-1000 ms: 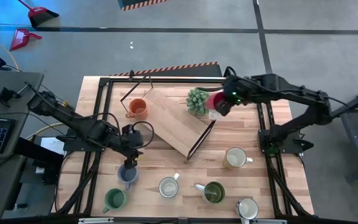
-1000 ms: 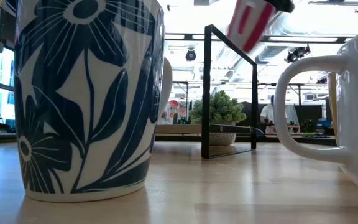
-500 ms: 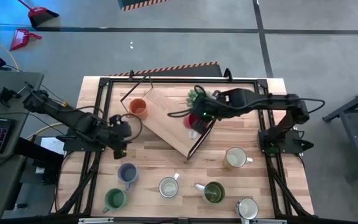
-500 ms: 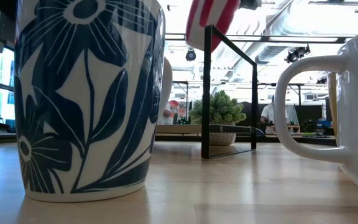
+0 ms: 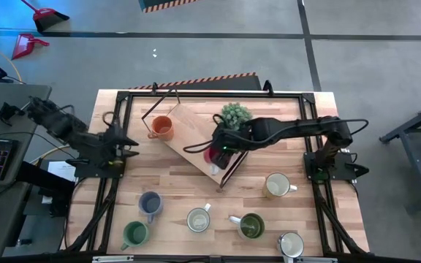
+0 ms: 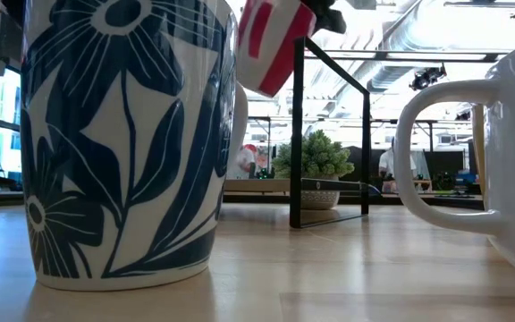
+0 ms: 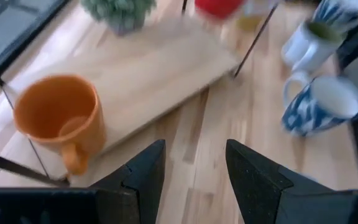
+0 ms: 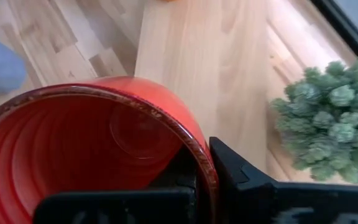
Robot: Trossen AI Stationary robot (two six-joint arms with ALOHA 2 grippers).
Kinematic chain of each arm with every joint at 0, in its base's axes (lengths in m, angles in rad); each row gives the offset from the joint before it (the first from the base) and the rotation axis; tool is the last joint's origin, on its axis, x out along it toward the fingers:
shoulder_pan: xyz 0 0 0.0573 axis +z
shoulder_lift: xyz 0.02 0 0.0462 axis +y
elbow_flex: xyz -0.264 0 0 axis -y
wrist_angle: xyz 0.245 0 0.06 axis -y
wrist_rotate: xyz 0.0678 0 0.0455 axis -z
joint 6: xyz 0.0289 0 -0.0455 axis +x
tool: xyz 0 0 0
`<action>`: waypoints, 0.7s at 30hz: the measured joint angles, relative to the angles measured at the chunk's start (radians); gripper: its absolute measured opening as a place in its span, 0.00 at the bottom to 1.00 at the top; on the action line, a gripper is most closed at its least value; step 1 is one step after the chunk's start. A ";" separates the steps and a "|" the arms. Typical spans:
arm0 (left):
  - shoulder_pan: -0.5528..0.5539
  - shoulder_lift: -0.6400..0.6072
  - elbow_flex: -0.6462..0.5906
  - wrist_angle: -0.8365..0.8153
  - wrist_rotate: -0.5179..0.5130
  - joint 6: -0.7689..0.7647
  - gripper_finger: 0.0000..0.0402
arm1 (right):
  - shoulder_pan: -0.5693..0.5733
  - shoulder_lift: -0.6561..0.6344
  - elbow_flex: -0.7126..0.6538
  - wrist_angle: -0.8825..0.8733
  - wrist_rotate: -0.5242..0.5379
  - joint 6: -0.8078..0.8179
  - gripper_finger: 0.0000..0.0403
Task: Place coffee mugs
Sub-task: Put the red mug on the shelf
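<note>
A red mug (image 5: 212, 154), pink-and-white striped in the low view (image 6: 271, 40), hangs over the wooden board (image 5: 192, 135), and my right gripper (image 5: 224, 145) is shut on it. On the board's far left end stands an orange mug (image 5: 161, 128) (image 7: 58, 121). Along the near side of the table stand a blue-grey mug (image 5: 150, 204), a green mug (image 5: 135, 234), a white mug (image 5: 198, 219), a dark olive mug (image 5: 251, 226), a cream mug (image 5: 276, 185) and another white mug (image 5: 291, 245). My left gripper (image 5: 120, 142) (image 7: 194, 180) is open at the table's left edge, with nothing between its fingers. My right gripper holds the red mug by its rim (image 8: 201, 152), one finger inside the mug and one (image 8: 241, 174) outside the wall. The fingers come slanting down from the table's right side. The mug hangs tilted below them, clear of the board.
A spiky green plant (image 5: 234, 115) stands at the board's far right corner, close behind the red mug. A black wire frame (image 5: 234, 164) borders the board. Black rails (image 5: 115, 183) run along both sides of the table. Bare wood lies between the board and the row of mugs.
My right gripper has carried the red mug from beside the plant toward the table's left and near side, and lower, so that it now hangs over the board. My left gripper, open throughout, has drawn back from over the blue-grey mug, up and toward the table's left edge.
</note>
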 joint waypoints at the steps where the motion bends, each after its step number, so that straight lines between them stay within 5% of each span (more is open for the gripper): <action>1: -0.004 -0.014 0.000 -0.001 -0.005 0.000 0.39 | 0.000 0.005 0.000 0.007 -0.007 0.005 0.00; 21: -0.010 -0.034 -0.001 -0.003 -0.046 0.036 0.39 | -0.039 0.123 0.001 0.019 -0.165 0.057 0.00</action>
